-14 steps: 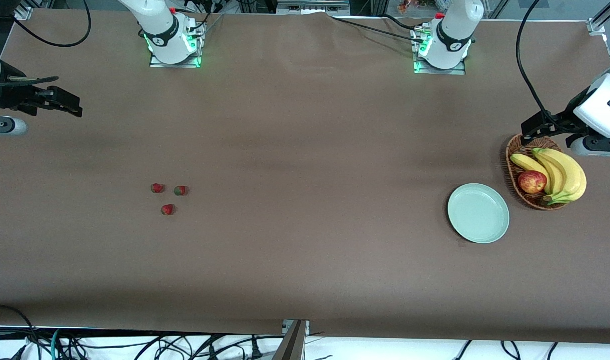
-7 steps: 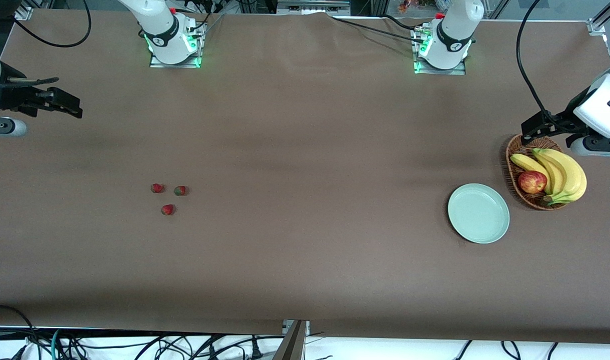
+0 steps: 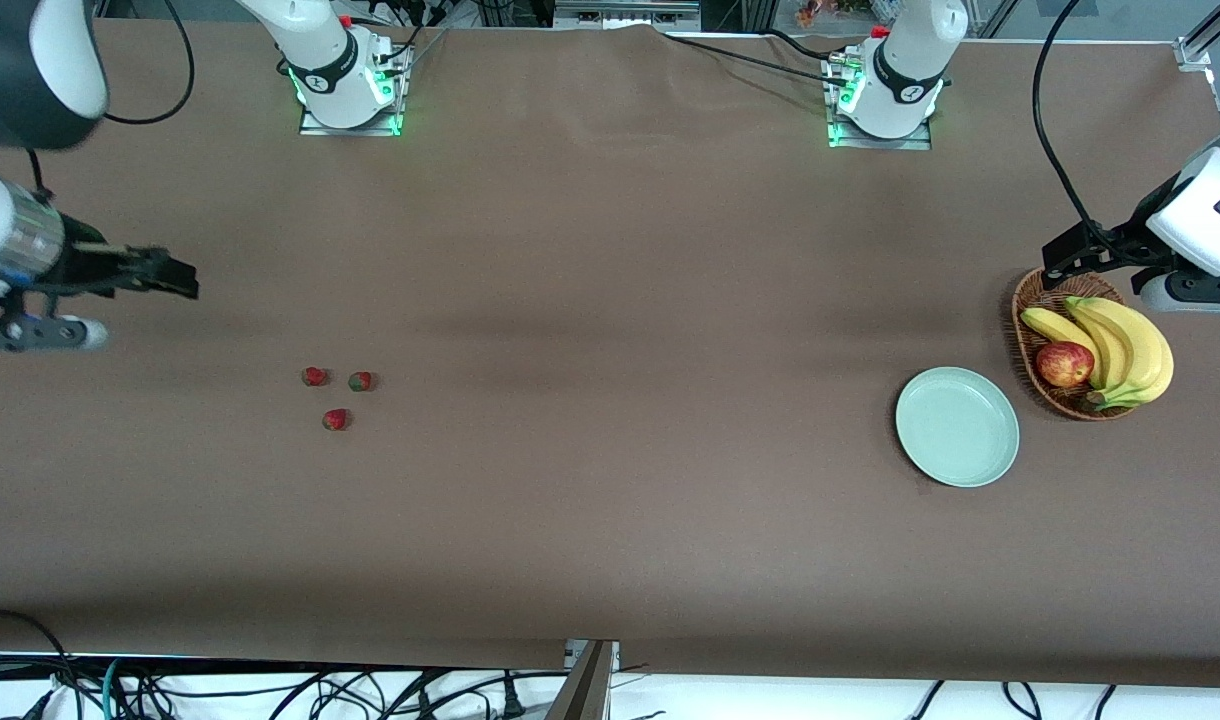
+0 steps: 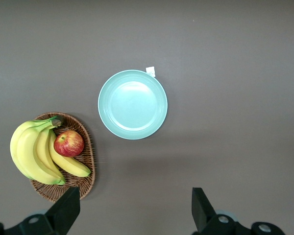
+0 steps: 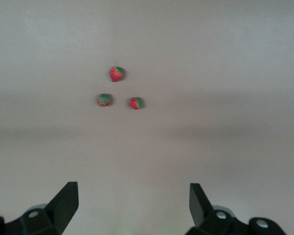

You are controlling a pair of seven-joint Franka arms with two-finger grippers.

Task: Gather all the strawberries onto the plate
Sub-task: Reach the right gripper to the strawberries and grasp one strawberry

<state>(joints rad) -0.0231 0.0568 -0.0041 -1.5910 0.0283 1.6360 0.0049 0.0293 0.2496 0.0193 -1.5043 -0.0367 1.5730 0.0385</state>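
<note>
Three small red strawberries [image 3: 315, 376] [image 3: 361, 381] [image 3: 336, 420] lie close together on the brown table toward the right arm's end; they also show in the right wrist view [image 5: 116, 74] [image 5: 104, 100] [image 5: 136, 103]. The pale mint-green plate [image 3: 957, 427] sits empty toward the left arm's end, also seen in the left wrist view [image 4: 133, 104]. My right gripper [image 3: 175, 278] is open and empty, up over bare table short of the berries. My left gripper [image 3: 1060, 262] is open and empty, above the basket's edge.
A brown wicker basket [image 3: 1030, 345] beside the plate holds bananas [image 3: 1120, 345] and a red-yellow apple [image 3: 1064, 364]. A small white tag [image 4: 150, 71] lies at the plate's rim. Cables hang along the table's front edge.
My right arm has swung in over the table and its gripper has moved toward the strawberries. The left arm, berries and plate have not moved.
</note>
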